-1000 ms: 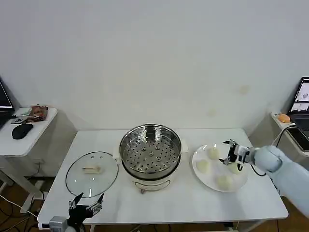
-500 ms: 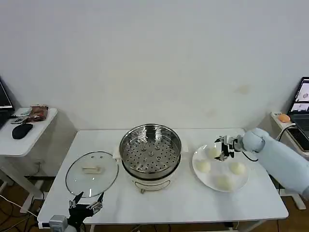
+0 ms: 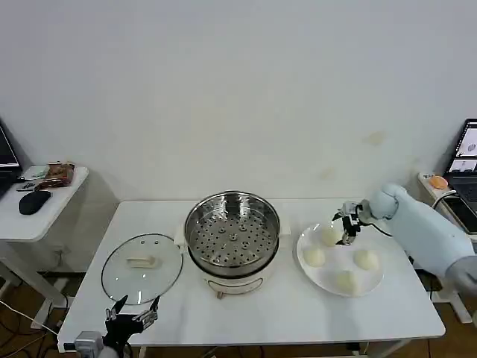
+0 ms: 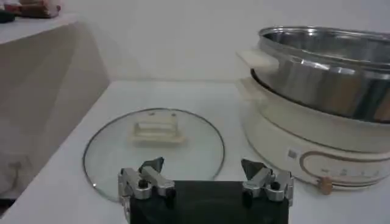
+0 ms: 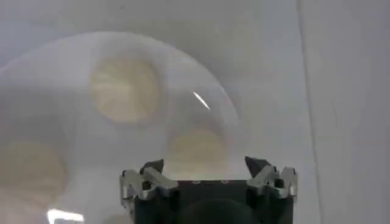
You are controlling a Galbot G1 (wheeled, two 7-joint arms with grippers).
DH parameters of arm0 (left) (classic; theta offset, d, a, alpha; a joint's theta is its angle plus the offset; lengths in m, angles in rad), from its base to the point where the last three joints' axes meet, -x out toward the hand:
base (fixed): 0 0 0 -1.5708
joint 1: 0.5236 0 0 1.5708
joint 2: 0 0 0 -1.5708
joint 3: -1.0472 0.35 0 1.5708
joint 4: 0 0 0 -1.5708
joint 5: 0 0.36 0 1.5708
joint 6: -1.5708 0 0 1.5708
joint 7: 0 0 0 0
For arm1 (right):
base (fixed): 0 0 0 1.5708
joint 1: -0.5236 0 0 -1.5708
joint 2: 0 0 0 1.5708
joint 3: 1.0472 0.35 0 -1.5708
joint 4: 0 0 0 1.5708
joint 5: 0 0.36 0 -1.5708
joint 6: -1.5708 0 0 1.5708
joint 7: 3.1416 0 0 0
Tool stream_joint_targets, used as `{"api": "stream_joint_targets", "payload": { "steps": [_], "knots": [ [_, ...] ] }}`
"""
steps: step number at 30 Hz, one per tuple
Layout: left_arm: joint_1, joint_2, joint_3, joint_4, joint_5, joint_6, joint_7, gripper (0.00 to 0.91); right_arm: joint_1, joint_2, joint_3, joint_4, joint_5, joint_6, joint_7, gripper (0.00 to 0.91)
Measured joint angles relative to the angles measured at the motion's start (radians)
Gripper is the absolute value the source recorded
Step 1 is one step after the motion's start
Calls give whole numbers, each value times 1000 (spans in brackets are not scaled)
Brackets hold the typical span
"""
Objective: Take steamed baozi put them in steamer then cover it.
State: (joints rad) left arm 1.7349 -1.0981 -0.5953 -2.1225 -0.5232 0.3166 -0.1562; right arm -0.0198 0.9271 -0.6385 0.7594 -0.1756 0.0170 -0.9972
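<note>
In the head view, the right gripper point(image 3: 347, 226) hangs at the right of centre of the frame, above the far side of the white plate point(image 3: 375, 286), with its fingers spread and nothing between them. The steamed baozi point(image 3: 329, 236) nearest to it lies just to its left and a little below; the three others sit lower on the plate. The steamer point(image 3: 232, 233) stands in the middle of the frame, well to the left of the plate, with no bun in it yet, so the carrying will go leftward. The cover point(image 3: 141, 267) lies flat at the lower left, and the left gripper point(image 3: 133, 316) waits near it at the bottom edge. In the left wrist view, the left gripper point(image 4: 205, 173) is spread wide and holds nothing, and the cover point(image 4: 154, 152) lies directly ahead of it beside the steamer point(image 4: 323, 70). In the right wrist view, the right gripper point(image 5: 206, 173) is parted, and one baozi point(image 5: 196, 147) lies just ahead of the fingertips, almost centred between them, so I judge the right arm needs mostly a descent to grasp it.
</note>
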Motion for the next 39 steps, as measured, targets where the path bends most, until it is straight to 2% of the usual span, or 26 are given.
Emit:
{"api": "stream_joint_targets", "payload": {
  "steps": [13,15,17,20,21,23,31,34,39],
  "knots": [
    [-1,-2,-4,-10,-10,3,-1,907,1,67,26,-93,-42,22,-26,907],
    [0,-3,-6,-12,-12,3,-1,907,0,74,31,-101,-45,22,-27,856],
    [0,-3,-8,-14,-14,3,-1,907,-2,81,37,-111,-47,22,-29,756],
    [1,-6,-9,-19,-15,4,-1,907,-2,87,44,-120,-51,21,-30,736],
    [2,-6,-9,-20,-16,4,-1,907,-2,88,46,-123,-51,21,-30,675],
    [3,-6,-10,-23,-16,4,-1,907,-3,91,49,-128,-54,20,-30,625],
    [8,-8,-10,-24,-16,4,-1,907,-4,97,62,-140,-64,20,-33,574],
    [10,-8,-10,-26,-16,4,-1,907,-3,96,65,-139,-67,21,-34,514],
    [13,-11,-13,-28,-17,4,-2,907,1,87,69,-131,-68,24,-34,504]
  ]
}}
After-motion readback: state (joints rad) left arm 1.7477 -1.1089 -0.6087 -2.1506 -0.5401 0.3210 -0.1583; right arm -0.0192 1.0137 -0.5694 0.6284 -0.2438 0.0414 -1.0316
